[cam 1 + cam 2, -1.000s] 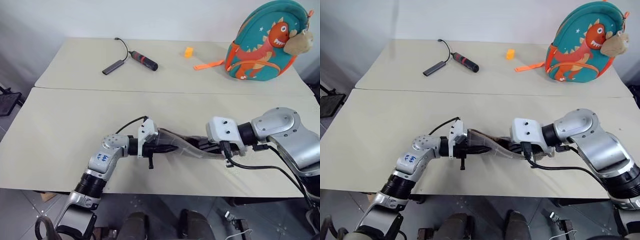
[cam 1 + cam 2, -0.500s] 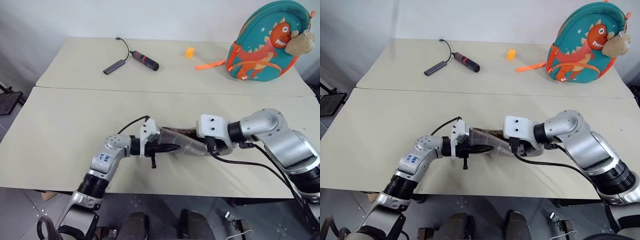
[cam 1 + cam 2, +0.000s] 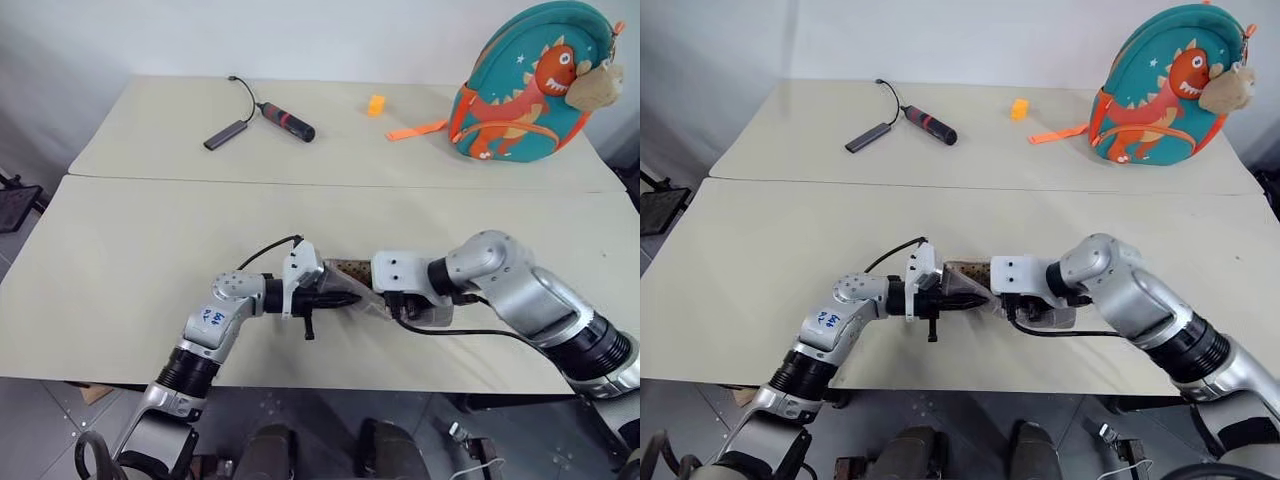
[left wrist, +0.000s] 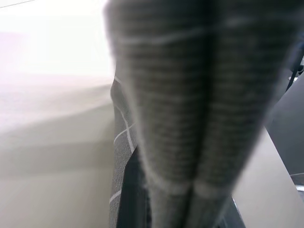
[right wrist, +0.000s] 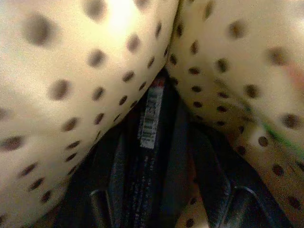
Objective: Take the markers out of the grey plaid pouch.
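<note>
The pouch [image 3: 352, 283] lies near the middle of the front table [image 3: 120, 270], stretched between the two grippers. The left gripper [image 3: 340, 297] is clenched on the pouch's left end, its fingers pointing right along the table. In the left wrist view, grey fabric with thin white lines presses right up against the camera, blurred. The right gripper [image 3: 1012, 308] points down and to the left into the pouch's open mouth, where the brownish lining shows. In the right wrist view its two black fingers [image 5: 107, 190] stand apart inside the pale dotted lining, on either side of a dark marker [image 5: 151, 142] with a barcode label on its barrel. Whether the fingers touch that marker is hard to tell.

A faint green streak at the lining's edge may be the second marker, but it is too blurred to be sure. From the head views the right wrist covers most of the pouch, so only its left part and right end are seen.

On the far table stand a backpack [image 3: 530, 85], a small orange block [image 3: 376, 104] and a black-and-red cylinder [image 3: 286, 121] with a cable.
</note>
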You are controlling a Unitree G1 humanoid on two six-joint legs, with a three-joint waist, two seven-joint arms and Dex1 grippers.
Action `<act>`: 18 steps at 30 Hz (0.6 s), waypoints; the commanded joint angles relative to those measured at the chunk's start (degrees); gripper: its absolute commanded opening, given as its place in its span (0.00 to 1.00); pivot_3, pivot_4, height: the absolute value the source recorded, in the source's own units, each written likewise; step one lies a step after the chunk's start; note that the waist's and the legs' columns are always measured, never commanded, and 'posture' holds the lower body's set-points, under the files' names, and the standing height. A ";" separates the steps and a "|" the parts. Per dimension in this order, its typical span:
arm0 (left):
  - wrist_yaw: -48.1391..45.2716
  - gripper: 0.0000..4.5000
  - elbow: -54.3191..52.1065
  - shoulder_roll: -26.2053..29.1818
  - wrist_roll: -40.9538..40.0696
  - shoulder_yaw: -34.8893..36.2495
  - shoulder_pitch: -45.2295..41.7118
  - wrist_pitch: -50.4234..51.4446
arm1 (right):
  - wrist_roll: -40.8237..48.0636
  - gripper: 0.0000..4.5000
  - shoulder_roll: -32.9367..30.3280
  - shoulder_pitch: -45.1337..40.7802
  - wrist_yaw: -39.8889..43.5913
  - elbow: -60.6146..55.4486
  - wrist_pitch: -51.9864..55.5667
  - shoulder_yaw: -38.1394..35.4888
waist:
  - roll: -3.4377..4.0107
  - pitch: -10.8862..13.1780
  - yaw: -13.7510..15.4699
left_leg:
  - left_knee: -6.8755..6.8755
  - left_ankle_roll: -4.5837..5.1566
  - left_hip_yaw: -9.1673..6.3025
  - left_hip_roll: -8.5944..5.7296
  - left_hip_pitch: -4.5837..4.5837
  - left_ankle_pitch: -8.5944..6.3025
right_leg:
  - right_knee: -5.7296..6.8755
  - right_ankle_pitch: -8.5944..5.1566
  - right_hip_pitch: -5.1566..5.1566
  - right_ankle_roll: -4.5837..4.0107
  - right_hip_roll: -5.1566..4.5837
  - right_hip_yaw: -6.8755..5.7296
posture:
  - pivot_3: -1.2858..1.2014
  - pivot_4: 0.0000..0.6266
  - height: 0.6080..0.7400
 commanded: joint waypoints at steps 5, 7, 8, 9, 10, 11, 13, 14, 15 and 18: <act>0.16 0.00 -2.21 0.08 -0.68 0.43 0.76 0.07 | -0.70 0.24 1.38 3.09 -0.25 1.53 0.26 -1.45 | 0.00 0.00 -0.01 | 0.01 -0.01 -0.10 0.02 0.18 -0.01 | -0.04 0.00 0.22 0.00 0.00 -0.05 | 0.52 0.24 1.00; 0.14 0.00 -2.36 0.14 -0.65 0.36 0.81 0.00 | -0.64 0.24 1.65 3.33 -0.35 1.45 -0.70 -2.40 | -0.01 0.00 -0.01 | 0.02 -0.01 -0.18 0.02 0.19 -0.01 | -0.05 0.00 0.25 0.00 0.00 -0.07 | 0.52 0.24 1.00; 0.05 0.00 -2.42 0.23 -0.60 0.32 0.81 -0.10 | -0.51 0.24 1.89 3.40 -0.55 1.49 -0.97 -3.02 | -0.01 0.00 -0.01 | 0.02 -0.02 -0.19 0.02 0.19 -0.01 | -0.06 0.00 0.25 0.00 0.01 -0.07 | 0.52 0.24 1.00; -0.07 0.00 -2.43 0.35 -0.56 0.29 0.82 -0.20 | -0.31 0.24 2.08 3.43 -0.50 1.51 -1.36 -3.57 | -0.01 0.00 -0.03 | 0.02 -0.02 -0.21 0.02 0.19 -0.01 | -0.06 0.00 0.27 0.00 0.01 -0.09 | 0.52 0.24 1.00; -0.15 0.00 -2.42 0.44 -0.53 0.29 0.82 -0.28 | -0.05 0.24 2.31 3.46 -0.51 1.55 -1.53 -4.17 | -0.01 0.00 -0.06 | 0.02 -0.02 -0.21 0.02 0.20 -0.01 | -0.06 0.00 0.27 0.00 0.01 -0.09 | 0.52 0.24 1.00; -0.20 0.00 -2.40 0.55 -0.50 0.32 0.85 -0.36 | 0.81 0.24 2.78 3.63 -0.64 1.67 -2.44 -5.44 | -0.01 0.00 -0.07 | 0.01 -0.02 -0.21 0.02 0.20 -0.01 | -0.06 0.00 0.28 0.00 0.01 -0.09 | 0.52 0.24 1.00; -0.29 0.00 -2.42 0.78 -0.51 0.43 0.94 -0.40 | 2.44 0.24 3.46 3.83 -0.87 1.87 -3.16 -8.00 | -0.01 0.00 -0.13 | 0.01 -0.02 -0.21 0.03 0.20 -0.01 | -0.07 0.00 0.28 0.00 0.02 -0.09 | 0.52 0.24 1.00; -0.30 0.00 -2.50 0.92 -0.49 0.48 1.04 -0.40 | 3.81 0.24 3.83 4.08 -0.69 2.26 -5.22 -9.93 | -0.01 0.00 -0.22 | 0.01 -0.02 -0.20 0.03 0.20 -0.01 | -0.08 0.00 0.28 0.00 0.02 -0.09 | 0.52 0.24 1.00; -0.30 0.00 -2.56 1.01 -0.47 0.50 1.11 -0.40 | 4.67 0.24 4.03 4.24 -0.52 2.56 -6.69 -11.14 | -0.01 0.00 -0.22 | 0.01 -0.02 -0.20 0.03 0.20 -0.01 | -0.08 0.00 0.28 0.00 0.02 -0.09 | 0.52 0.24 1.00; -0.20 0.00 -2.90 1.64 -0.49 0.92 1.61 -0.08 | 13.93 0.24 3.42 6.14 6.72 3.04 -15.47 -18.75 | -0.02 0.01 -0.15 | -0.02 -0.02 -0.22 0.02 0.19 -0.01 | -0.09 0.00 0.28 0.00 0.02 -0.10 | 0.52 0.24 1.00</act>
